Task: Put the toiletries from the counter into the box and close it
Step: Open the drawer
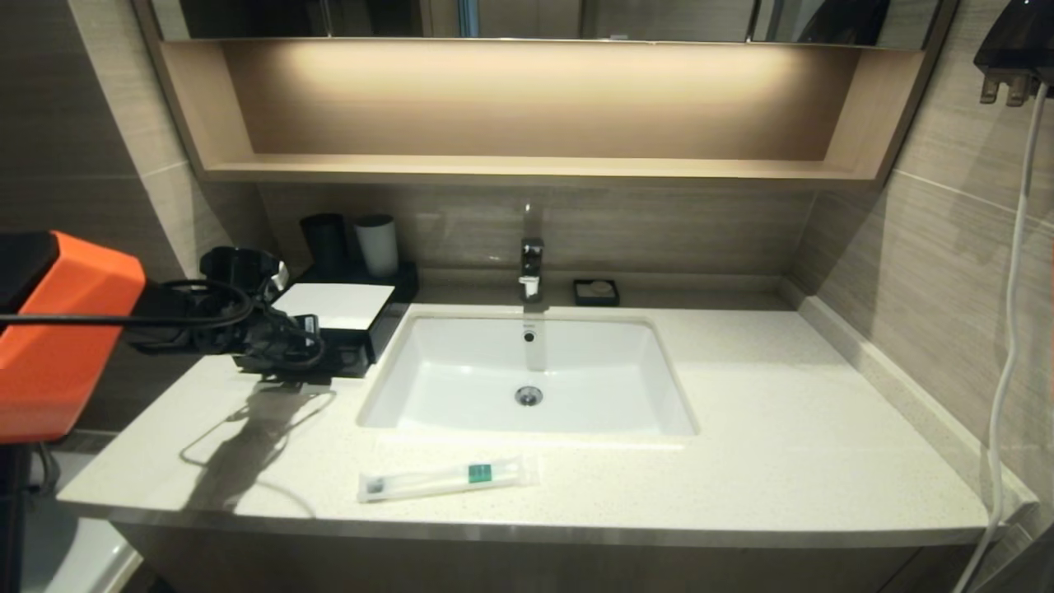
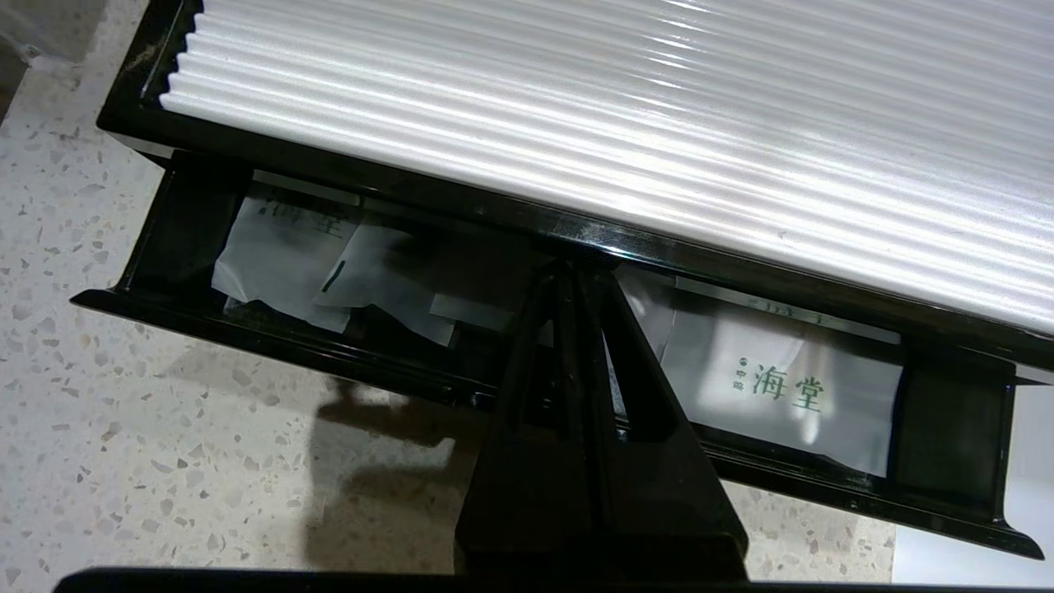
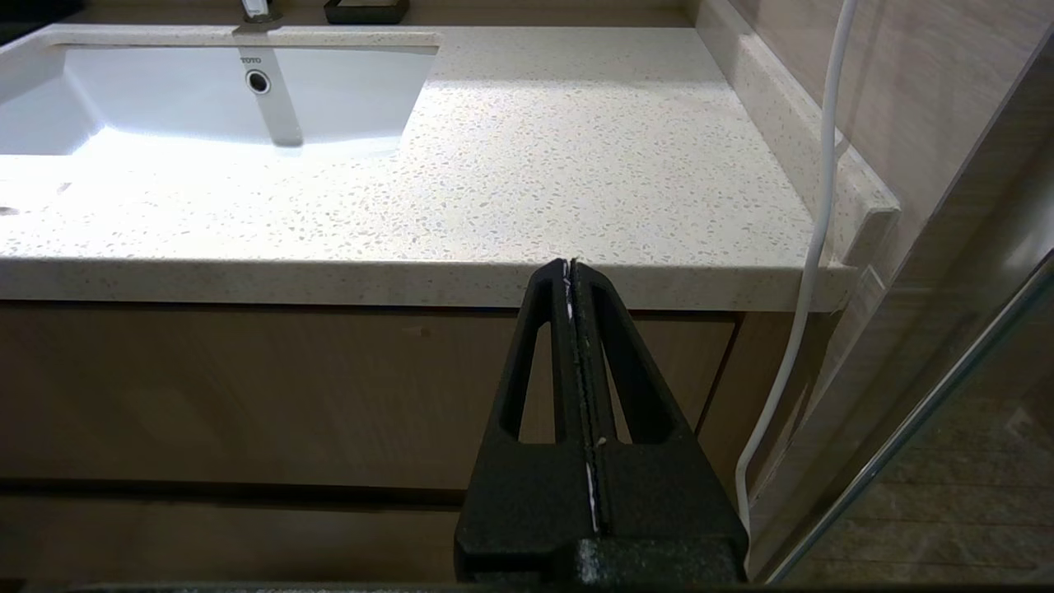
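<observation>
The toothbrush packet (image 1: 445, 478) lies flat on the counter (image 1: 782, 428) in front of the basin (image 1: 527, 371). The black box (image 1: 333, 303) with the ribbed white top (image 2: 626, 107) stands at the back left. Its drawer (image 2: 247, 329) is pulled partly out, with white paper sachets (image 2: 782, 387) inside. My left gripper (image 1: 309, 333) is shut, and its tips (image 2: 572, 268) reach over the drawer front into the open gap under the box's top edge. My right gripper (image 3: 570, 265) is shut and empty, in front of the counter's front edge, right of the basin.
A black cup (image 1: 325, 239) and a grey cup (image 1: 376, 243) stand behind the box. The tap (image 1: 532, 268) and a small black soap dish (image 1: 596, 291) are behind the basin. A white cable (image 1: 1009, 346) hangs at the right wall. A wooden shelf (image 1: 527, 169) runs above.
</observation>
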Motion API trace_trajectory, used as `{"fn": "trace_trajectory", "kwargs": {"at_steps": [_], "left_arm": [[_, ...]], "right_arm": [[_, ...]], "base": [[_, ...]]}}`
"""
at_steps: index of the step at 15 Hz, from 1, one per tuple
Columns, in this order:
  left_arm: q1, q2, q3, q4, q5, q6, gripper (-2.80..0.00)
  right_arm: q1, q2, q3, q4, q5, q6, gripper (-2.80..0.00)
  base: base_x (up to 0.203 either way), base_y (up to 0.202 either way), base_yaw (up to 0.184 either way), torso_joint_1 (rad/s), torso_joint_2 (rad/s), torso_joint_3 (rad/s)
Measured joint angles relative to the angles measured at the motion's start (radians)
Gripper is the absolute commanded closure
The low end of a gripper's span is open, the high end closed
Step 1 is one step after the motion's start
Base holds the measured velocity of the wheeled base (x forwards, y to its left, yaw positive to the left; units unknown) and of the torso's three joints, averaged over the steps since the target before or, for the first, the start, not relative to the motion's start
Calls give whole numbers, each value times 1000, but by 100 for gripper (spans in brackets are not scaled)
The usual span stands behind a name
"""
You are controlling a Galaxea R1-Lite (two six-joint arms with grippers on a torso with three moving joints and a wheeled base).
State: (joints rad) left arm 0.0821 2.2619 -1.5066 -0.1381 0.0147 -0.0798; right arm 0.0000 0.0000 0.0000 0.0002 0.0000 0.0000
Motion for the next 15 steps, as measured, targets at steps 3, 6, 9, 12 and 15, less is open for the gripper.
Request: {"fn": "trace_trajectory", "kwargs": {"at_steps": [3,6,9,12,15], "left_arm": [[-1,22,-70,42,0,-12,0],[-11,39,-124,89,1,-36,0],[-14,41,-126,88,2,-47,0],[-15,36,-114,90,3,-48,0],[-15,28,-102,111,1,-49,0]], "right_arm": [[0,0,0,0,0,0,0],[0,0,0,0,0,0,0],[0,0,0,0,0,0,0],[0,0,0,0,0,0,0],[0,0,0,0,0,0,0]], "base": [[0,0,0,0,0,0],[0,0,0,0,0,0],[0,0,0,0,0,0],[0,0,0,0,0,0],[0,0,0,0,0,0]]}}
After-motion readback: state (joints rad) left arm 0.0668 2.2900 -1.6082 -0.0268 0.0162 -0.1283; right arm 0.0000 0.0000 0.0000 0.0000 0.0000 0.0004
